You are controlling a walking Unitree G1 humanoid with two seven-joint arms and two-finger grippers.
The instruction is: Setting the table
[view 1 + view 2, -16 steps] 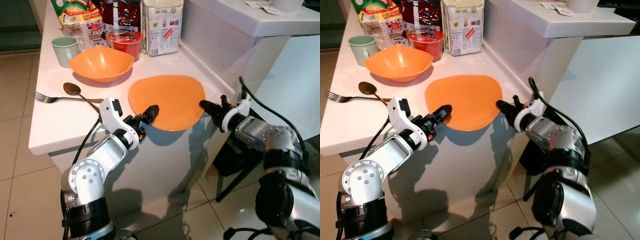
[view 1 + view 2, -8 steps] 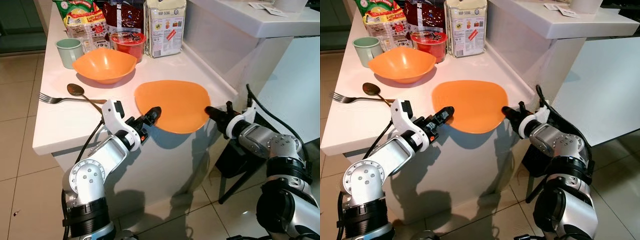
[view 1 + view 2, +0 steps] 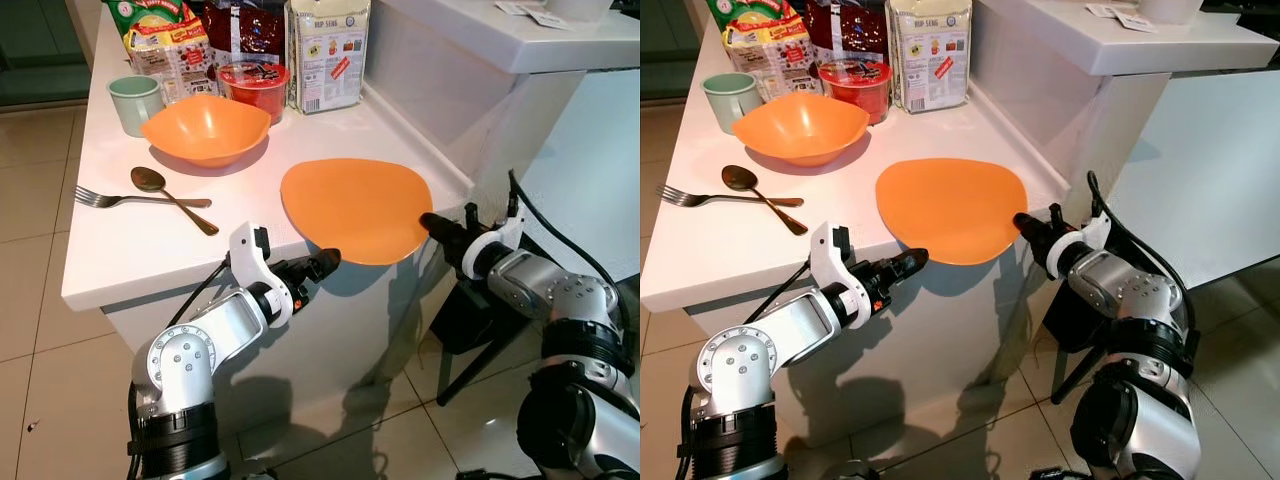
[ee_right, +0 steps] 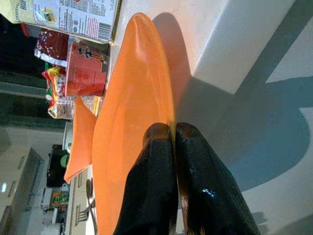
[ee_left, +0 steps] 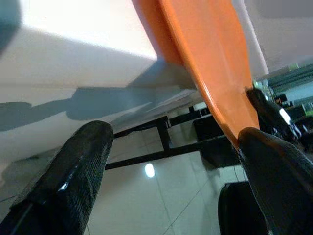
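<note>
The orange plate (image 3: 355, 207) overhangs the near edge of the white counter (image 3: 120, 250). The right gripper (image 3: 432, 224) pinches its rim, fingers pressed together on it. The left gripper (image 3: 325, 262) hangs spread below the rim, apparently not touching. The plate is mid-placement; the next move calls for gripping its rim with the left gripper too.

The left end effector (image 5: 171, 181) has its two black fingers (image 5: 73, 171) spread wide apart, nothing between them but tiled floor (image 5: 161, 196) with a bright light spot. The orange plate (image 5: 210, 78) juts past the edge of the white tabletop (image 5: 73, 54), its rim running down to just beside one fingertip; whether they touch cannot be told. Beyond the plate's rim sits another black end effector (image 5: 266, 110), and dark frame bars (image 5: 166, 147) stand under the tabletop.
</note>
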